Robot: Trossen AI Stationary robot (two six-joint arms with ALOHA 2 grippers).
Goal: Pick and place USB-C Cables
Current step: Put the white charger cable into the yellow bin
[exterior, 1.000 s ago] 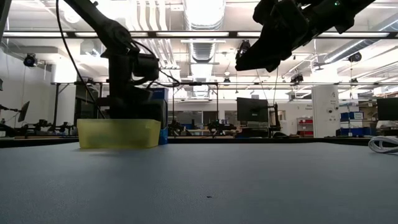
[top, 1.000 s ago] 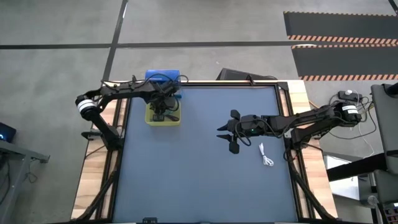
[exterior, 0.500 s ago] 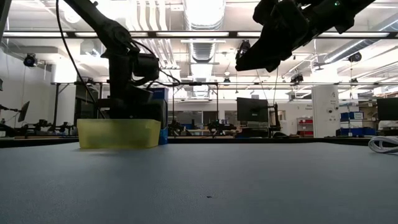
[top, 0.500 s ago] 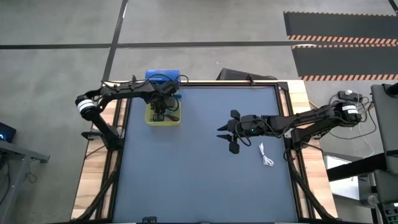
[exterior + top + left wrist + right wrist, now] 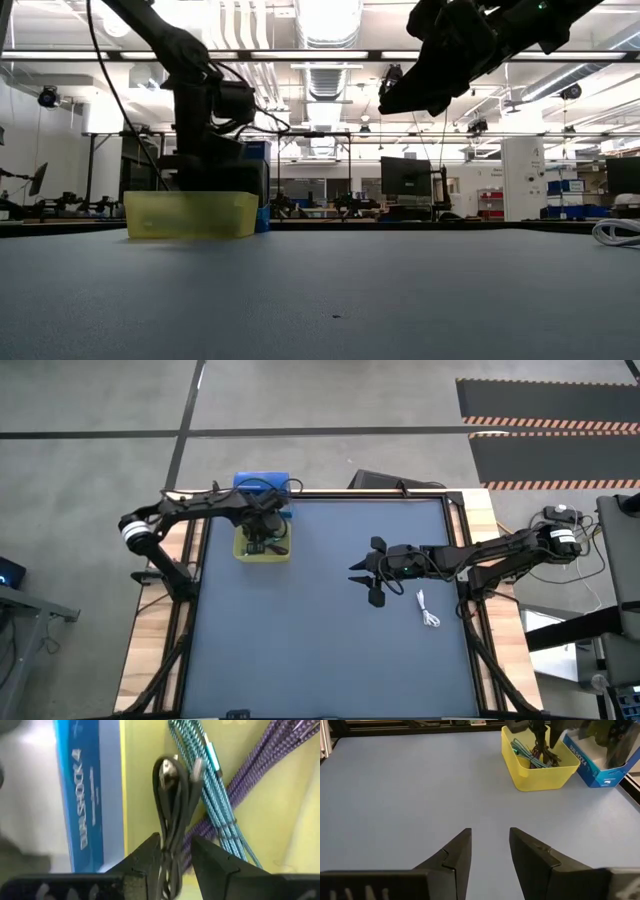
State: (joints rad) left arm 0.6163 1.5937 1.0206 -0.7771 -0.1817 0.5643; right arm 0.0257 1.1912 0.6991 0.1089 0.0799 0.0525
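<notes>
Barely any change. Left arm [image 5: 190, 510] shifted slightly: its elbow end moved a touch outward in the high view, and the wrist over the yellow bin [image 5: 190, 213] sits marginally higher in the low view than 1 s ago.

A yellow bin [image 5: 280, 835] is holding a teal braided cable [image 5: 207, 785], a purple braided cable [image 5: 270, 765] and a plain black cable [image 5: 172, 815]. A blue box [image 5: 85, 795] is showing white lettering. A white cable [image 5: 428, 610] is lying on the grey-blue desk [image 5: 320, 640].
</notes>
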